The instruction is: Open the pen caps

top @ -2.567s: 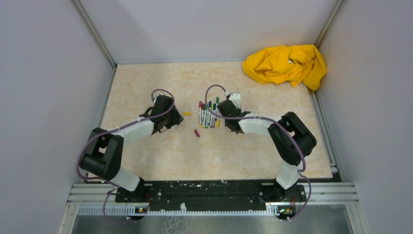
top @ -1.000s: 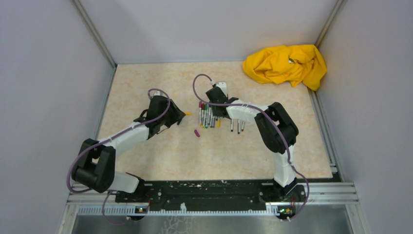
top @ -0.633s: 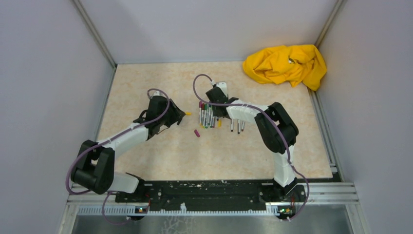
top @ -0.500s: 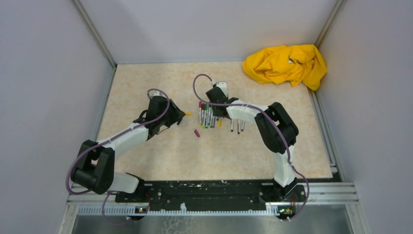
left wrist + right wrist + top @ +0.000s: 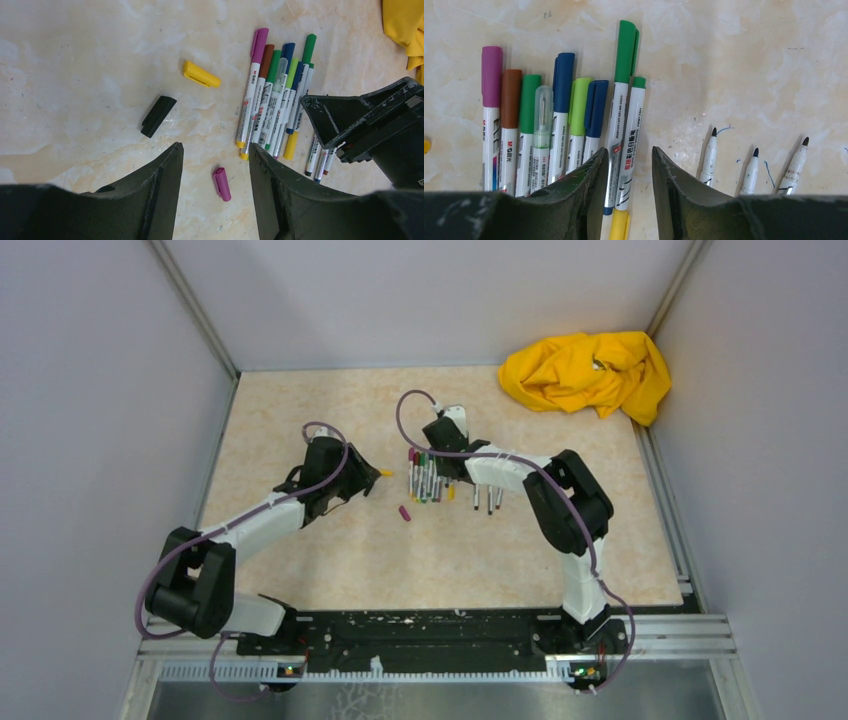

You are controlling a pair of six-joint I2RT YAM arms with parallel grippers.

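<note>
Several capped pens lie side by side in a row. My right gripper is open just above them, its jaws straddling the barrels of a green-capped and a yellow-capped pen; it also shows in the top view. Three uncapped pens lie to its right. My left gripper is open and empty, with a loose magenta cap on the table between its jaws. A loose yellow cap and a black cap lie beyond the left jaw.
A crumpled yellow cloth lies in the back right corner. Grey walls close the table on the left, back and right. The two grippers are close together, with the right gripper's body showing in the left wrist view.
Since 2.6 s ago the right gripper moved left and farther back over the pen row, uncovering the three uncapped pens; the left gripper rose a little. No movement in the last second.
</note>
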